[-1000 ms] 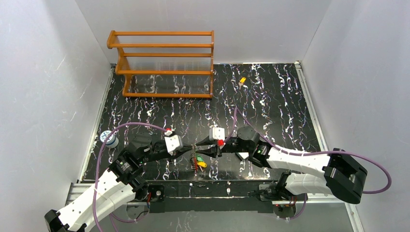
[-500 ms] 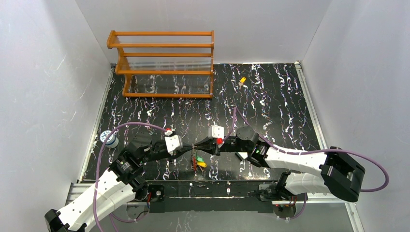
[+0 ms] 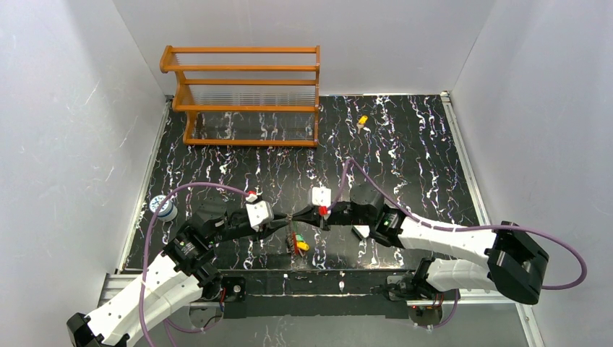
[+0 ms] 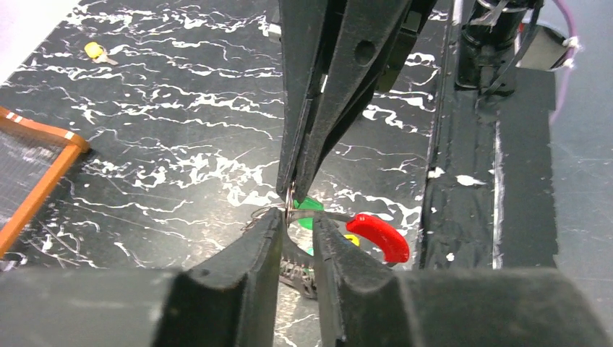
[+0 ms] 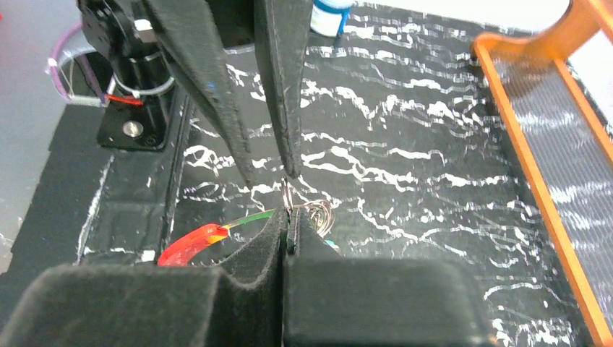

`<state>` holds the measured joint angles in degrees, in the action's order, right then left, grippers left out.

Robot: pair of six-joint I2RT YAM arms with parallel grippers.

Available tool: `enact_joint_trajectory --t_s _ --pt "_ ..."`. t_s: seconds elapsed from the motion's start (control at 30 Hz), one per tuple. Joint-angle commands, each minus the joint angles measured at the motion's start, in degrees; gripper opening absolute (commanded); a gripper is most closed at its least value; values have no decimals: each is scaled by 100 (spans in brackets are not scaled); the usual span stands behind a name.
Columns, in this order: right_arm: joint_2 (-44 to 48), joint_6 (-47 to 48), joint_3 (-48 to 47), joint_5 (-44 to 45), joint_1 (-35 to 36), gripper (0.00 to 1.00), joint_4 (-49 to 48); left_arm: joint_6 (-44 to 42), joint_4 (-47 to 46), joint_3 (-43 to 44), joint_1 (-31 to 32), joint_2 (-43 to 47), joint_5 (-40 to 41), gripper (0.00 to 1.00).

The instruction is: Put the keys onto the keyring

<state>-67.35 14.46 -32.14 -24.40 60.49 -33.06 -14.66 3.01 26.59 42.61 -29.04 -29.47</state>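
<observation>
My two grippers meet tip to tip above the near middle of the table. The keyring (image 3: pixel 295 242) hangs below them with a yellow key (image 3: pixel 301 246) and a green key on it. Its red section (image 4: pixel 377 236) and the green key head (image 4: pixel 309 204) show in the left wrist view. My left gripper (image 4: pixel 297 221) has its fingers narrowly apart around the thin loop. My right gripper (image 5: pixel 288 217) is shut on a small metal ring (image 5: pixel 287 195) on the loop, whose red section (image 5: pixel 189 243) curves to the left. Another yellow key (image 3: pixel 363 121) lies far back.
An orange wooden rack (image 3: pixel 246 94) stands at the back left. A small blue and white container (image 3: pixel 163 210) sits at the left edge. Purple cables arch over both arms. A small white object (image 3: pixel 359 231) lies under the right arm.
My right gripper has moved slightly left and away from the near edge, closer against the left gripper's tips. The hanging keys stayed at about the same height. The left arm has hardly moved.
</observation>
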Motion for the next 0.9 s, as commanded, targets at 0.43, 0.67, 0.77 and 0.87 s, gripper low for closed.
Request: enact_joint_trajectory --t_s 0.43,0.67,0.77,0.87 --pt "-787 762 -2612 204 -11 1 4578 25 43 11 24 -93 200 31" --pt "-865 746 -2718 -194 -11 1 4603 -28 231 64 27 -118 510 31" --pt "-866 677 -2722 -342 -12 1 4490 -16 192 70 26 -214 281 31" --pt "-899 617 -2723 -464 -15 1 4379 12 121 68 25 -342 53 31"
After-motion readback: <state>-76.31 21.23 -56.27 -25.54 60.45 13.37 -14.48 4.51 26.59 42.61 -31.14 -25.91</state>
